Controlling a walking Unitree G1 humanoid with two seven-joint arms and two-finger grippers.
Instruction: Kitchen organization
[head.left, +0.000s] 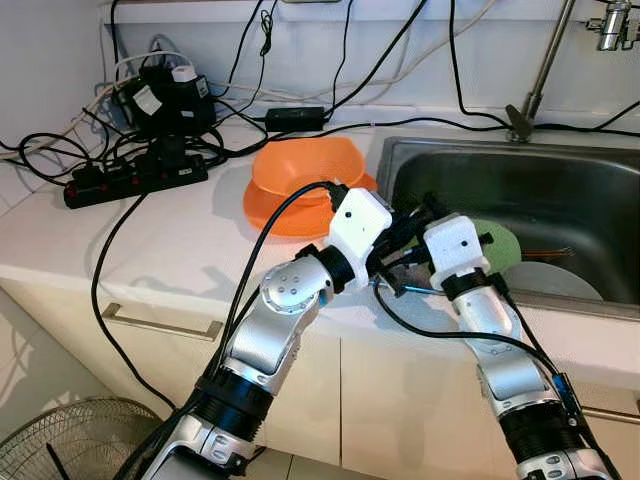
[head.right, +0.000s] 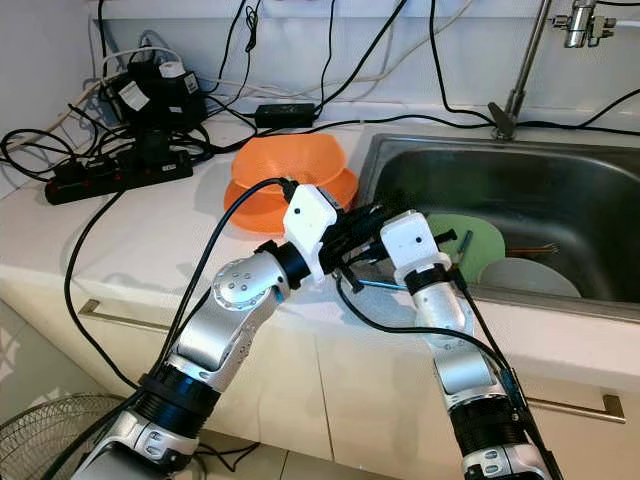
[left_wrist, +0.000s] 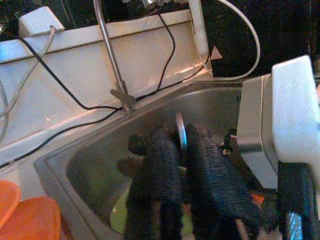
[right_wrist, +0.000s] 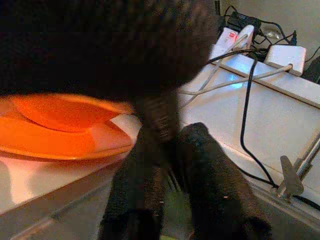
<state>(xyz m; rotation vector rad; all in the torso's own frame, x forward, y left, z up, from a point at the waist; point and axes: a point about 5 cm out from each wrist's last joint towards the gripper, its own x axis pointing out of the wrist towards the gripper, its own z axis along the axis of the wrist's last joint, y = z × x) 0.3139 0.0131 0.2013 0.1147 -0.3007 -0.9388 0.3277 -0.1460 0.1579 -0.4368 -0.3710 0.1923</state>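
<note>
Both arms meet over the left rim of the steel sink (head.left: 392, 160). My left gripper (left_wrist: 181, 145) reaches across that rim and is shut on a thin silver utensil (left_wrist: 180, 131), seen edge-on between its black fingers (left_wrist: 155, 175). My right gripper (head.left: 397, 275) points back toward the left one, close beneath it, and the dark bulk of the left gripper hides much of it in the right wrist view. A thin silver piece (head.left: 388, 291) shows just below the two grippers. A green plate (head.left: 503, 243) and a grey plate (head.left: 552, 280) lie in the sink.
Stacked orange bowls (head.left: 305, 172) sit on the white counter just left of the sink. A power strip (head.left: 135, 180) and tangled cables crowd the back left. The faucet (head.left: 540, 75) stands behind the sink. A floor fan (head.left: 60, 445) is low on the left.
</note>
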